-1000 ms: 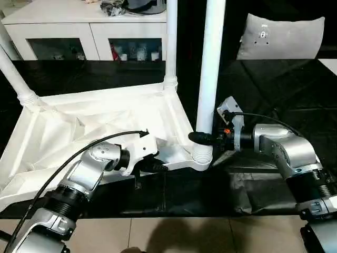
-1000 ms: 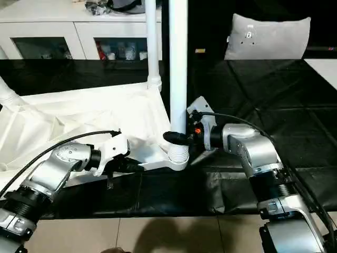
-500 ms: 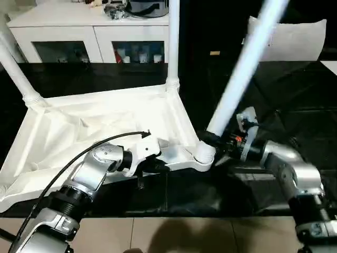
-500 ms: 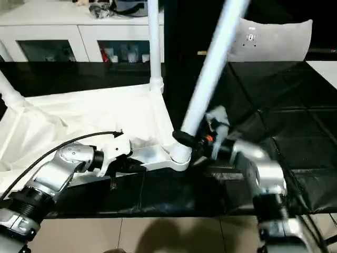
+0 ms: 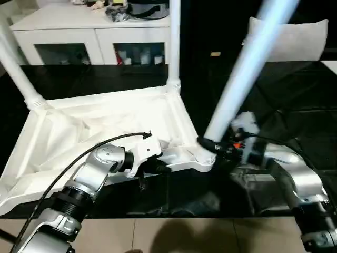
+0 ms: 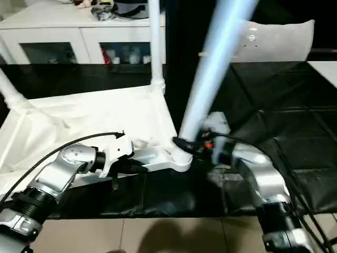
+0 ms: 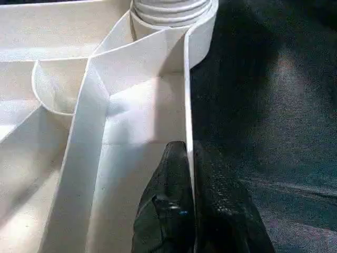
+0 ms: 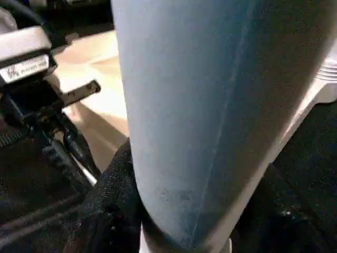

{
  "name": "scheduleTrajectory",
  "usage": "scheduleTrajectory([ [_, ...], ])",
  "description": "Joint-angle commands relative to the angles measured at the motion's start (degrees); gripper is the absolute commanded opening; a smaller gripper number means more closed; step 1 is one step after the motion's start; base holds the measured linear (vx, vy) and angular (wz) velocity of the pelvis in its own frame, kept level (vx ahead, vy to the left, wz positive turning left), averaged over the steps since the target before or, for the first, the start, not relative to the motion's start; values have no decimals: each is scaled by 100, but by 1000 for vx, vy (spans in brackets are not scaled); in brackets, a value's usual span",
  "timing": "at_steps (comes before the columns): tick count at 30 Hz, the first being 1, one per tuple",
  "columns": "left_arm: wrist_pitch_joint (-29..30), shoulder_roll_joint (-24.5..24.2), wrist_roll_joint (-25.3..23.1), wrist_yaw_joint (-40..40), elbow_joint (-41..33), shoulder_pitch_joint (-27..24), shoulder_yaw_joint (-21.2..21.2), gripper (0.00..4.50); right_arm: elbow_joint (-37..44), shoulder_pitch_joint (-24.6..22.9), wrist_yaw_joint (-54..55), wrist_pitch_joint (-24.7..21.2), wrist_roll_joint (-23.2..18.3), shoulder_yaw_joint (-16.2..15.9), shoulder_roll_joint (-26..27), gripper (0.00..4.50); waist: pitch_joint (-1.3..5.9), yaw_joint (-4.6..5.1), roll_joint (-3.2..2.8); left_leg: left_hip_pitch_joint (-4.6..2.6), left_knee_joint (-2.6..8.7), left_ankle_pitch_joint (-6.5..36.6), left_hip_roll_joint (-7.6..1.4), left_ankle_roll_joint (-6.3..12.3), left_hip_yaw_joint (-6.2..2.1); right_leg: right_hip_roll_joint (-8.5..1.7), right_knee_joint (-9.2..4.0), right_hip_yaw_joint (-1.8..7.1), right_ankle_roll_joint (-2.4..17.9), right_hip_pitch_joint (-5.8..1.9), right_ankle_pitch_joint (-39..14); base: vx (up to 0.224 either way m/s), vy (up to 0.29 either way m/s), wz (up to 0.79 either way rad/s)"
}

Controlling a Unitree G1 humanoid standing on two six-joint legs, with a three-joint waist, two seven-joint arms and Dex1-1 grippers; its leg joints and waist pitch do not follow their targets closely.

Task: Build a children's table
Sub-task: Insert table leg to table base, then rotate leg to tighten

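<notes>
Lying upside down on the black floor mat [image 5: 295, 89], the children's table [image 5: 95, 126] showed its ribbed underside, its near edge running inside the mat's front border, short of the tiled floor [image 5: 174, 234]. The left tool [image 7: 190, 203] was pinched tight on the thin near rim of the top, one black finger on each side of the wall, close to the near right corner socket [image 5: 202, 157]. The right tool [image 5: 211, 145] was clamped around the base of a leg [image 5: 245, 68] just above that socket; this leg leaned steeply away to the right. Two other legs stood in the far sockets, one upright at the far right corner [image 5: 173, 42], one at the far left [image 5: 18, 71]. To the right of the tilted leg the mat lay open up to the grey cushion [image 5: 303, 39]. Behind the top stood a white cabinet [image 5: 89, 37].
</notes>
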State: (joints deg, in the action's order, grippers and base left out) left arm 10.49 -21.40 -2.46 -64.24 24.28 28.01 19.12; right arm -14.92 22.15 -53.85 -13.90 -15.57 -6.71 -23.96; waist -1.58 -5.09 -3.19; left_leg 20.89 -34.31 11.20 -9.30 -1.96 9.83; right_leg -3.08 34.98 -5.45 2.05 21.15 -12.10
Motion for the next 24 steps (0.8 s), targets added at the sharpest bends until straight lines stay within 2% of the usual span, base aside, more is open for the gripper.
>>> scheduleTrajectory([
  [1, -167, -42, -37, -221, 13, 118, 183, 0, -487, -84, -49, -160, 435, -328, -141, 186, 248, -5, 85, -51, 414, 1161, -447, 309, -188, -653, -543, 380, 850, -205, -1615, 0, 0, 0],
  [2, -180, -51, -46, -229, 32, 135, 187, 0, -505, -72, -62, -143, 456, -361, -143, 186, 248, -7, 71, -53, 412, 1136, -447, 312, -188, -655, -533, 386, 854, -205, -1585, 0, 0, 0],
  [3, -195, -67, -70, -231, 60, 166, 196, 0, -523, -59, -72, -121, 488, -410, -140, 186, 252, -14, 86, -53, 410, 1102, -447, 323, -185, -657, -533, 385, 858, -204, -1552, 0, 0, 0],
  [4, -199, -74, -82, -229, 71, 179, 200, 0, -531, -55, -72, -107, 498, -434, -140, 186, 250, -16, 63, -45, 415, 1094, -458, 328, -191, -662, -525, 391, 876, -206, -1483, 0, 0, 0],
  [5, -211, -78, -92, -229, 112, 216, 201, 0, -531, -54, -83, -108, 499, -458, -129, 186, 245, -7, 73, -46, 422, 1125, -461, 318, -191, -659, -524, 390, 879, -203, -1452, 0, 0, 0],
  [6, -225, -81, -103, -229, 165, 263, 201, 0, -529, -53, -99, -112, 499, -485, -113, 186, 238, -3, 106, -47, 424, 1155, -454, 326, -184, -656, -538, 388, 872, -201, -1495, 0, 0, 0],
  [10, -312, -92, -149, -224, 465, 519, 175, 0, -468, -133, -176, -133, 505, -588, -57, 186, 215, -8, 100, -75, 439, 1346, -450, 256, -190, -668, -577, 394, 798, -184, -1890, 0, 0, 0],
  [17, -319, -119, -139, -198, 629, 632, 152, 0, -415, -218, -78, -177, 433, -575, 6, 186, 203, -4, 77, -93, 469, 1529, -462, 161, -210, -687, -598, 409, 795, -187, -2038, 0, 0, 0],
  [18, -59, -69, -35, -108, 488, 542, 50, 0, -359, -236, 297, -428, 393, -424, 157, 186, 200, -7, 6, -100, 469, 1571, -463, 144, -218, -687, -596, 409, 806, -178, -2047, 0, 0, 0],
  [19, 60, -42, 11, -61, 420, 497, 4, 0, -339, -237, 494, -556, 402, -352, 231, 186, 195, 10, 37, -109, 489, 1643, -472, 107, -217, -674, -603, 409, 826, -168, -2042, 0, 0, 0],
  [20, 390, 7, 75, 97, 158, 350, -73, 0, -298, -240, 949, -735, 462, -227, 393, 186, 193, 20, 8, -115, 500, 1726, -470, 53, -230, -674, -593, 406, 841, -170, -2067, 0, 0, 0],
  [21, 390, 7, 75, 97, 158, 350, -73, 0, -298, -240, 949, -735, 462, -227, 393, 186, 194, 44, 26, -117, 516, 1745, -496, -6, -236, -678, -570, 419, 858, -179, -2014, 0, 0, 0],
  [22, 820, 111, 114, 375, -129, 201, -158, 0, -253, -241, 1365, -875, 517, -135, 561, 186, 178, 59, -3, -121, 511, 1850, -471, -27, -241, -684, -595, 409, 850, -158, -2167, 0, 0, 0],
  [23, 1031, 172, 129, 520, -255, 138, -203, 0, -235, -240, 1543, -939, 541, -99, 636, 186, 152, 92, 0, -135, 520, 2019, -474, -82, -247, -687, -616, 409, 844, -132, -2375, 0, 0, 0],
  [24, 1192, 249, 142, 660, -386, 73, -239, 0, -238, -227, 1747, -1020, 551, -42, 730, 186, 142, 123, 6, -130, 527, 2114, -468, -114, -254, -685, -623, 403, 796, -144, -2533, 0, 0, 0],
])
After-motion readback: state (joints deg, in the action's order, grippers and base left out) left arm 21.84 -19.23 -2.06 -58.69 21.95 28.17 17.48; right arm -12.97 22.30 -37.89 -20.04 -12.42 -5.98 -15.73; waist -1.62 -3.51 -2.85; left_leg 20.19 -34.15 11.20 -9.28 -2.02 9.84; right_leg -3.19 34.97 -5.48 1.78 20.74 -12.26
